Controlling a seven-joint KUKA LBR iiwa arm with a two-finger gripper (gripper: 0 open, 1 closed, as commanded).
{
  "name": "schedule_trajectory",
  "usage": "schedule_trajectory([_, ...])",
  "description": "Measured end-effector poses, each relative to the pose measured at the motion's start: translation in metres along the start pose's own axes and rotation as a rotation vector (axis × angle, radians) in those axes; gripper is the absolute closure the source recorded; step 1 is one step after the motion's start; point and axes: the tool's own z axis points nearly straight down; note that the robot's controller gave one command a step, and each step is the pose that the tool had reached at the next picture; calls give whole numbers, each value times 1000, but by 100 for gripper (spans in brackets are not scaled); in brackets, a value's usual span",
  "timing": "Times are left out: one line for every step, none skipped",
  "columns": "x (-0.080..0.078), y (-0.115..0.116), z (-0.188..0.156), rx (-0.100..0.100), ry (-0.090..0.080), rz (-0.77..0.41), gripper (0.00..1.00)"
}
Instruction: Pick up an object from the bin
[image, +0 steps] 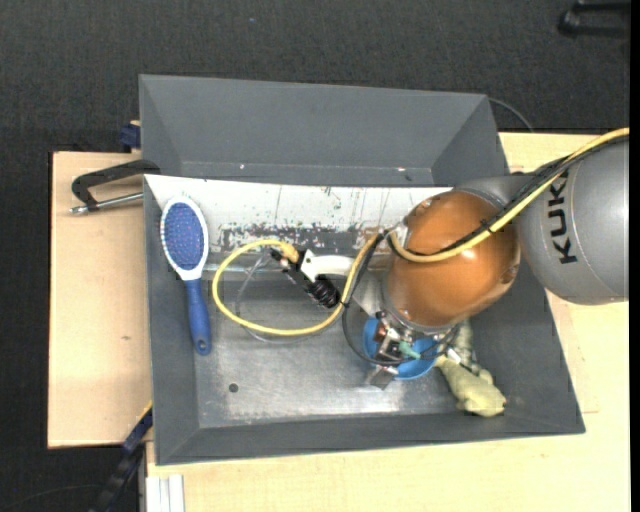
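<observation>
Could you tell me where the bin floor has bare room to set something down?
The widest bare floor lies along the near wall, bordered by the blue brush, the yellow cable loop and the gripper. The right side is crowded: a blue thing and a beige lump sit there.

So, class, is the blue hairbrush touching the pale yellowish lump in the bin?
Apart. The camera view shows the hairbrush along the left wall and the lump in the lower right corner.
</observation>
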Motion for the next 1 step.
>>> schedule_trajectory([6, -13, -110, 6, 8, -20, 100])
